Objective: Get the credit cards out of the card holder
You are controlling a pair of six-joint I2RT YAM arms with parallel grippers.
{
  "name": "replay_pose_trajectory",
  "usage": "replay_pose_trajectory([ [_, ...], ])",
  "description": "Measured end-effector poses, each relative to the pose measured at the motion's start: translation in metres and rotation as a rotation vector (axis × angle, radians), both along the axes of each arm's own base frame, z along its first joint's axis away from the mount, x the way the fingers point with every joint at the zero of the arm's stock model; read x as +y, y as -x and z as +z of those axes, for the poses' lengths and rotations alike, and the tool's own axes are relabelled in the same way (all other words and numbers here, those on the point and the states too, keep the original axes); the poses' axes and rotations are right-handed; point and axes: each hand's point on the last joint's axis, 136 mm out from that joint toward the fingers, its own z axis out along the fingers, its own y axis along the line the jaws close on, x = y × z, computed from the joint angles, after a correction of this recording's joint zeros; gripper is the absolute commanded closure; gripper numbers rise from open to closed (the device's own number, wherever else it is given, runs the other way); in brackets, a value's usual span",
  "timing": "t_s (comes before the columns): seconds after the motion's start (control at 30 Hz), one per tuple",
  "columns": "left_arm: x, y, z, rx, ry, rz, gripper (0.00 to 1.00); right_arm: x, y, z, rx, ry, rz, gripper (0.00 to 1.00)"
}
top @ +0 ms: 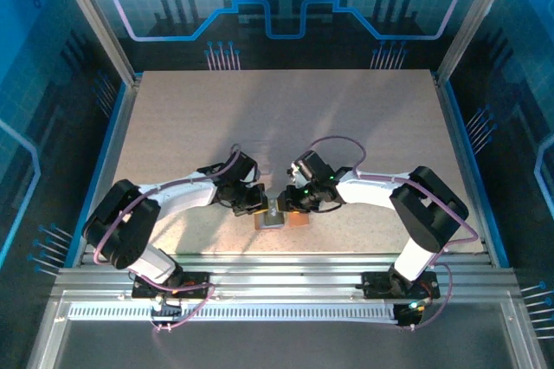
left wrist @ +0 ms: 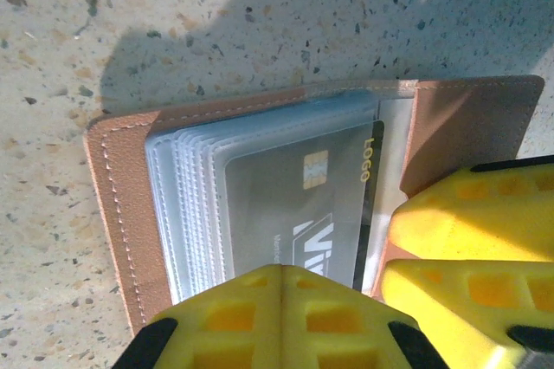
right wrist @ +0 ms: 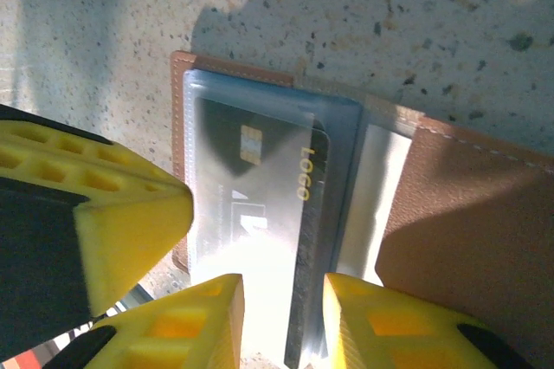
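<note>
Warm glare, broad soft shadows (wrist views)

The left claw crowds the card holder on its left side and the right claw on its right. Beyond its far edge, open tabletop gives free passage.

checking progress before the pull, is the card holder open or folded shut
Open: the card holder lies spread flat on the table, its clear sleeves and a dark card facing up.
</note>
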Motion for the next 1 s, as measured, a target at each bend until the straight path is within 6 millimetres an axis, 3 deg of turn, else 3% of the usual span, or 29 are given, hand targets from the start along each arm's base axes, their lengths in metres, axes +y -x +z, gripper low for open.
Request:
replay_pose_trajectory([
  [0.23,0.003,0.004,-0.008,0.021,-0.014,0.000,1.00,0.008,-0.004,0.006,-0.007,-0.044,-0.005,0.70],
  [1.0,0.004,0.003,-0.009,0.020,-0.015,0.000,1.00,0.010,-0.002,-0.006,0.021,-0.041,0.002,0.70],
])
